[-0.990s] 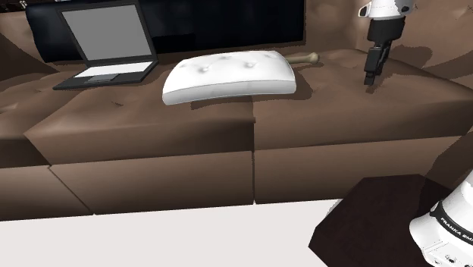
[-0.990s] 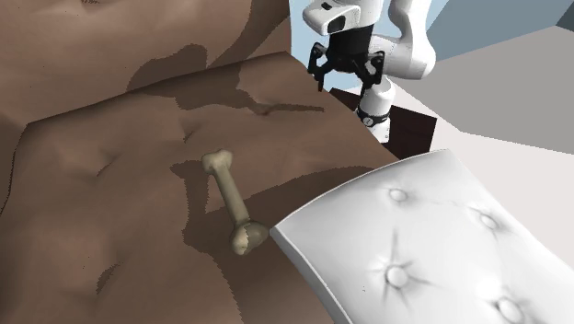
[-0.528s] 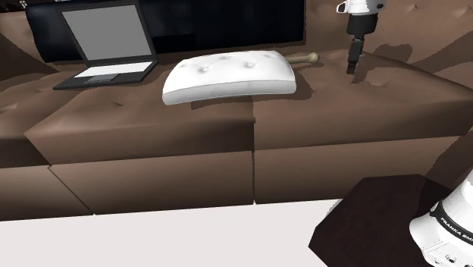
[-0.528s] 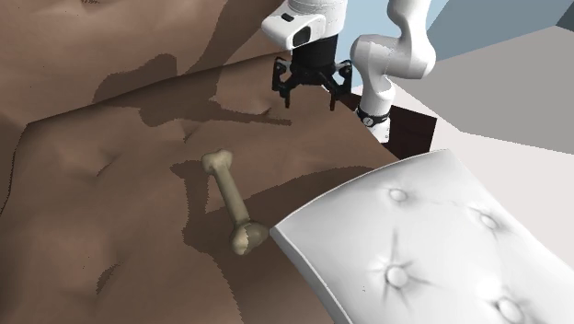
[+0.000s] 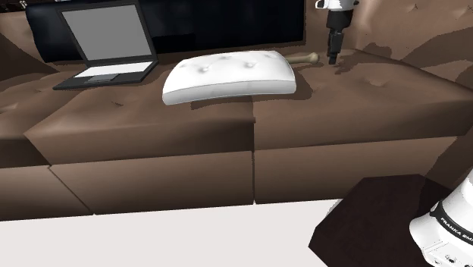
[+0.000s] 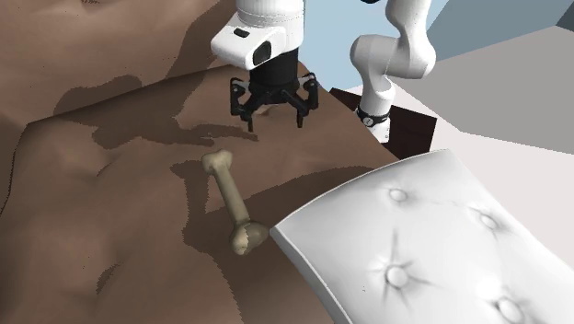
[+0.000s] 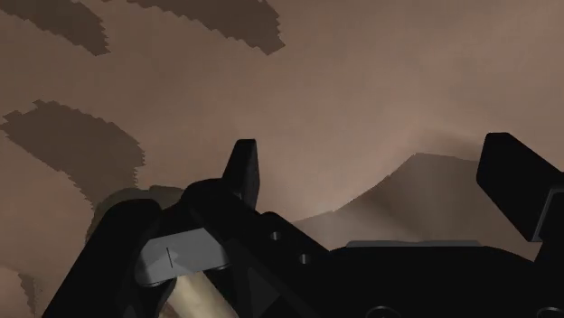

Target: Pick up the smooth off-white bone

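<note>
The brown sofa (image 5: pixel 349 106) carries a white cushion (image 5: pixel 227 76). The bone (image 6: pixel 230 198) lies on the seat just beside the cushion's far corner. The gripper (image 6: pixel 272 109) hovers near one end of the bone, fingers spread. It should centre over the shaft, straddle it crosswise, then descend.

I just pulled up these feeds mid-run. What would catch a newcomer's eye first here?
The big white cushion in the middle of the brown sofa stands out first, with an open laptop toward the shoulder view's left. A pale bone lies on the sofa beside the cushion, and the black hand hangs open near one end of it, not touching.
</note>
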